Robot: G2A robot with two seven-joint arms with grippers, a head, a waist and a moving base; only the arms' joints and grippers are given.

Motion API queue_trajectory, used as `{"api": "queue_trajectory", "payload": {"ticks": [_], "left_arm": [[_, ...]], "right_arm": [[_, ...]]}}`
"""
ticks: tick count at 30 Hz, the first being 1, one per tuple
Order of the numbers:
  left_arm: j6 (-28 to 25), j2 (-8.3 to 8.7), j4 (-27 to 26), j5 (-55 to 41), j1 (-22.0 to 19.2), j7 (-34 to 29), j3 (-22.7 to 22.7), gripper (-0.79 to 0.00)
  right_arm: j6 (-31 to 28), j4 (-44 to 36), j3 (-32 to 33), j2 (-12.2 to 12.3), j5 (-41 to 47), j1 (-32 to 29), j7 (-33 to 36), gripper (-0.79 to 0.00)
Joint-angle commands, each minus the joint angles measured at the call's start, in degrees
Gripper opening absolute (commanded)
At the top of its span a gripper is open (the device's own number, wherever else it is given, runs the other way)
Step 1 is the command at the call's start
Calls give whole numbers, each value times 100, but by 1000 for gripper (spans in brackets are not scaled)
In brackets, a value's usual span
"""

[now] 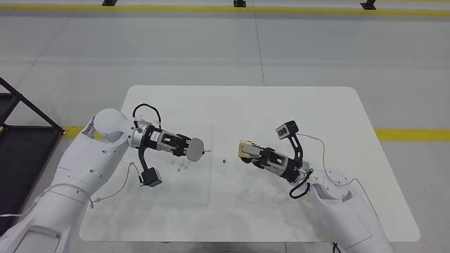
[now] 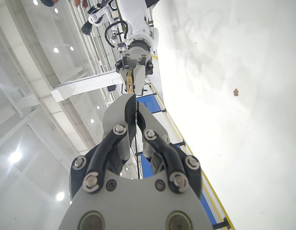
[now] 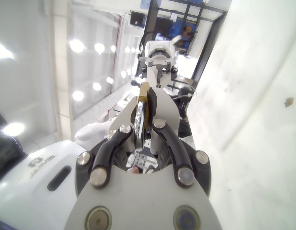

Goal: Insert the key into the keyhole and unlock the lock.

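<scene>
- Here, above the white table (image 1: 281,112), the robot's two arms met tip to tip over the middle of the surface.
- The left gripper (image 2: 135,102) had its jaws drawn almost fully together. They pinched the key (image 1: 204,153), of which just a thin tip stuck out toward the lock in the top view.
- The right gripper (image 3: 148,95) was clamped tight on the lock (image 3: 144,89). The brass body jutted past the fingertips, and the shiny shackle (image 3: 139,120) lay back between the fingers.
- From the left wrist, the lock's narrow brass end, with a small dark hole in it, faced the left gripper.
- Key and lock were near each other but apart, with a short gap of bare table showing between them from above.
- A small brownish crumb (image 1: 223,160) lay on the table just under that gap, touching neither gripper.
</scene>
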Motion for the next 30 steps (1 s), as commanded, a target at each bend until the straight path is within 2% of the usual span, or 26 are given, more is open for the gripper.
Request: {"api": "queue_trajectory", "payload": {"ticks": [1,4,10,15,30], "left_arm": [[64,10,71,-61,-69,0,101,-785],[158,24,108,-183,-131,0,227,-785],[367,66,127,-116,-228,0,391,-785],[530,83,45,-67,-235,-2,463,-785],[528,136,-266,-199,-224,0,654,-785]], "right_arm": [[62,-90,11,10,-458,-9,-238,-785],[184,-314,-22,20,-1043,-83,-538,-785],[379,-613,-105,25,-1529,-168,-761,-785],[451,-743,-216,17,-1513,-193,-709,-785],[473,-686,-323,-1,-1327,-19,-575,-785]]}}
